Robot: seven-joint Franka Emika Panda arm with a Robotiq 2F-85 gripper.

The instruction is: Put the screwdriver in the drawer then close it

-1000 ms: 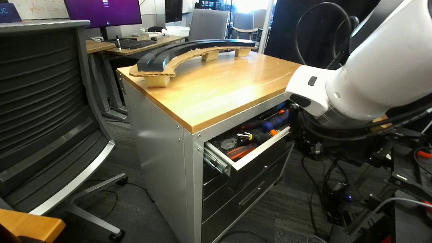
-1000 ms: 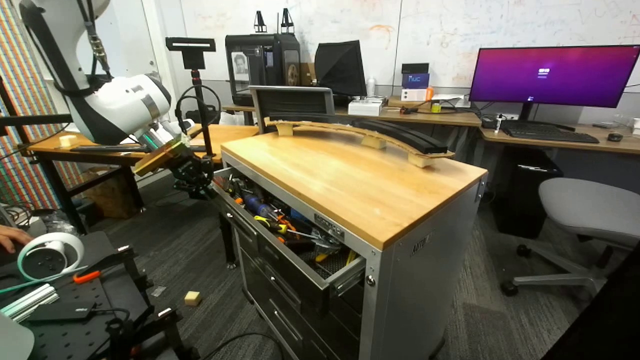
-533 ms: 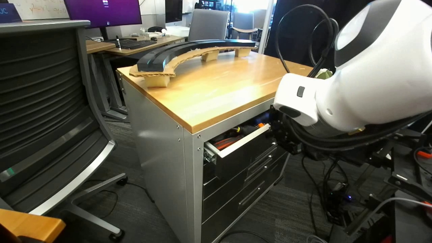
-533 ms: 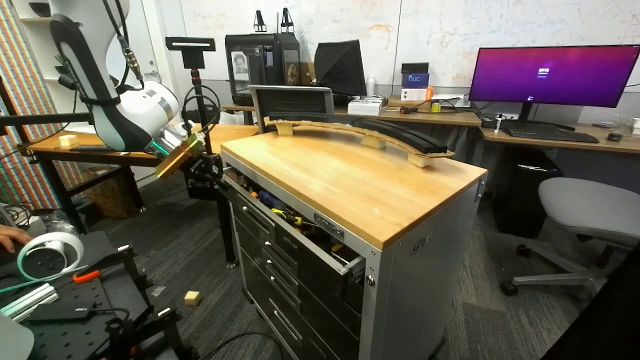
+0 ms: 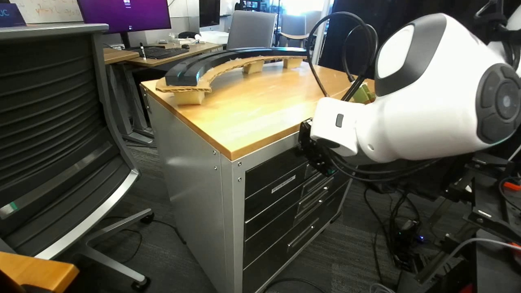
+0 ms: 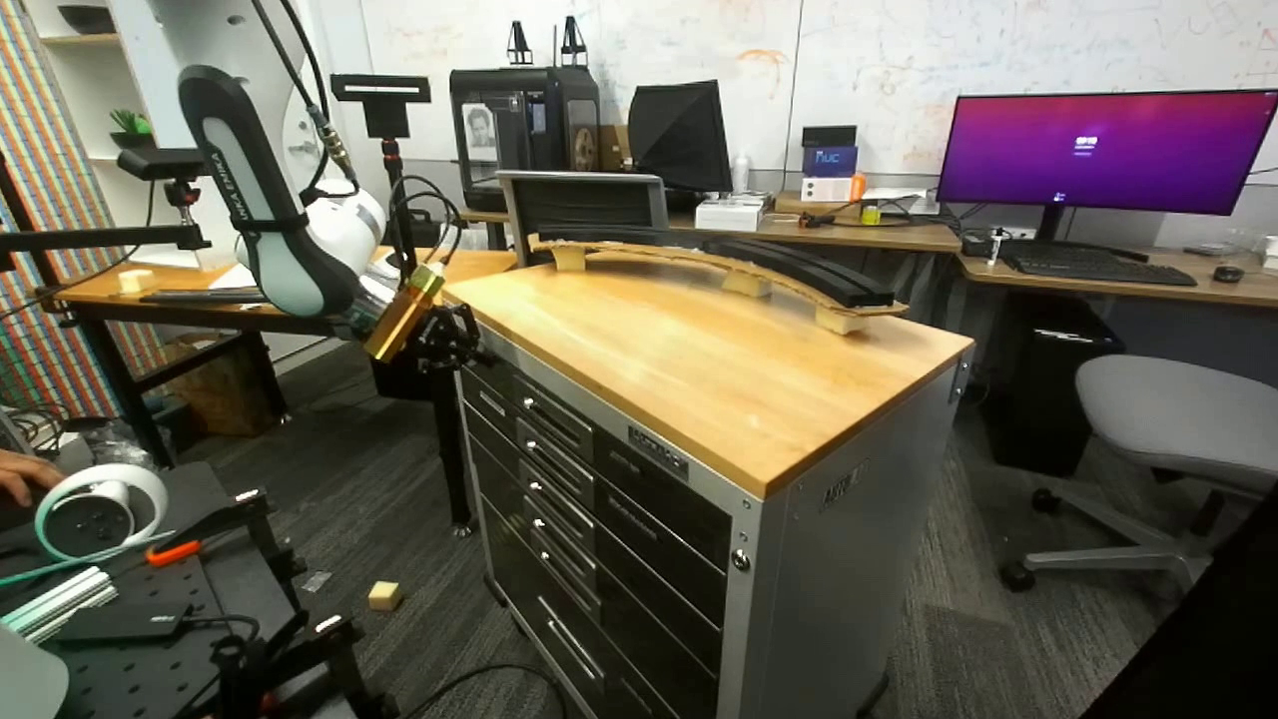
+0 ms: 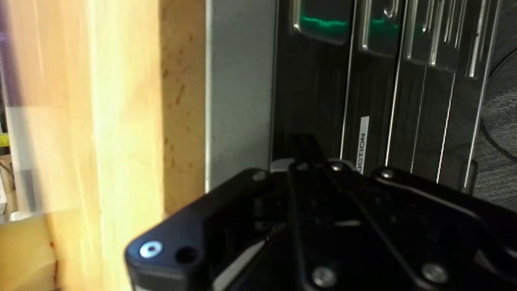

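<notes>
Jaws together, gap gone

My gripper (image 7: pixel 305 142) has its jaws pressed against each other, holding nothing I can see, tips aimed at twelve o'clock in the wrist view.

The last second brings the change that counts. In an exterior view the drawer (image 6: pixel 664 499), at four o'clock from my jaws, no longer juts out from under the wooden top (image 6: pixel 689 350); both exterior views now show it level with the lower drawers (image 6: pixel 669 557). I take this to mean the push is done, or all but done, and with it the last step asked of me. As for the screwdriver, no view shows it; I judge that it lies inside, behind that front, though I can't confirm it.

Up close, the drawer's front is dark, glossy and smooth. Its handle panel (image 7: pixel 325 10) stands at twelve o'clock from my tips, a green streak (image 7: pixel 323 23) glinting across it. At nine o'clock, the grey frame (image 7: pixel 241 101) meets the front along a thin dark line. A white label (image 7: pixel 363 137) at three o'clock sits on the next drawer down. Whether I touch the front, I can't make out; backing straight off looks sensible.
</notes>
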